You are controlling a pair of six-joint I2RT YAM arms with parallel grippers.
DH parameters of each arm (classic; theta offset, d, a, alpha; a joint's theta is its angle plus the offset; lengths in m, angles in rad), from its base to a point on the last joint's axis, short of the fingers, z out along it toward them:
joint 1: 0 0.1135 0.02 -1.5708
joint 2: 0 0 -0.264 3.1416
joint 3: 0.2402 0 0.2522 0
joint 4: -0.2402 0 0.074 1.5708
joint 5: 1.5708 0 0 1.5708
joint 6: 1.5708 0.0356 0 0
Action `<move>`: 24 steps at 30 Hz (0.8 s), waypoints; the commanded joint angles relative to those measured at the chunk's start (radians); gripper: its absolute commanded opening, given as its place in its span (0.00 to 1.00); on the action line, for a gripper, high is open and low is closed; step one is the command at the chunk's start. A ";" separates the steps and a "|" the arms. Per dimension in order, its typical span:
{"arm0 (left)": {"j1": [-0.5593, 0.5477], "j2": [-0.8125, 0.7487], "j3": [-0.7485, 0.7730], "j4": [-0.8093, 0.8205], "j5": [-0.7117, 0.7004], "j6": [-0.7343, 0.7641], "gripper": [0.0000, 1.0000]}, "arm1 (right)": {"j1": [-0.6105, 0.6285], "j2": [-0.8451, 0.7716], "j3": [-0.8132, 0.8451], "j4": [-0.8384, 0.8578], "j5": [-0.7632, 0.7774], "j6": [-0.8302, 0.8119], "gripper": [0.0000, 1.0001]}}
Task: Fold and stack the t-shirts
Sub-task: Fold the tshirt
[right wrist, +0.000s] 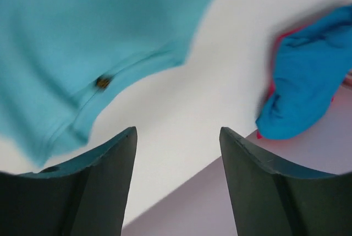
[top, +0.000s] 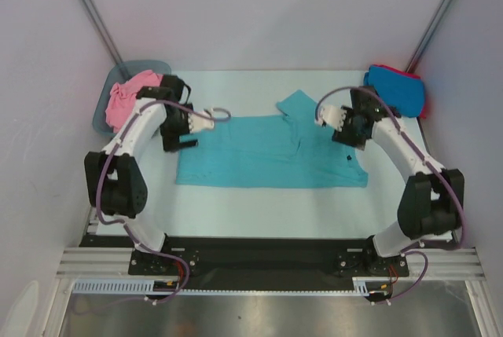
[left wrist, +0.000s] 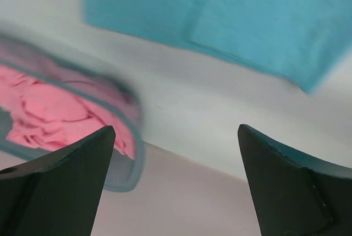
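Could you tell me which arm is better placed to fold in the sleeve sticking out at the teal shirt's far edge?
Probably the right: the right end effector hovers open beside that sleeve, while the left end effector sits at the teal shirt's opposite end.

No legible text, label, brand, number or sign in any view. Small dark mark (right wrist: 103,82) near hem of teal shirt (right wrist: 60,32): too blurred to read.
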 commanded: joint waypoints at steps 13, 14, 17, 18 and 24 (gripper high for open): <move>0.114 0.399 0.413 0.278 0.279 -0.774 1.00 | -0.126 0.835 1.144 -0.235 -0.312 0.827 0.98; 0.114 0.409 0.408 0.285 0.273 -0.772 1.00 | -0.120 0.848 1.161 -0.229 -0.307 0.819 0.98; 0.114 0.424 0.413 0.316 0.247 -0.788 1.00 | -0.102 0.894 1.217 -0.225 -0.304 0.814 0.95; 0.116 0.435 0.416 0.328 0.235 -0.798 1.00 | -0.094 0.899 1.223 -0.225 -0.304 0.814 0.93; 0.116 0.496 0.482 0.382 0.150 -0.870 1.00 | -0.068 0.889 1.205 -0.229 -0.304 0.796 0.91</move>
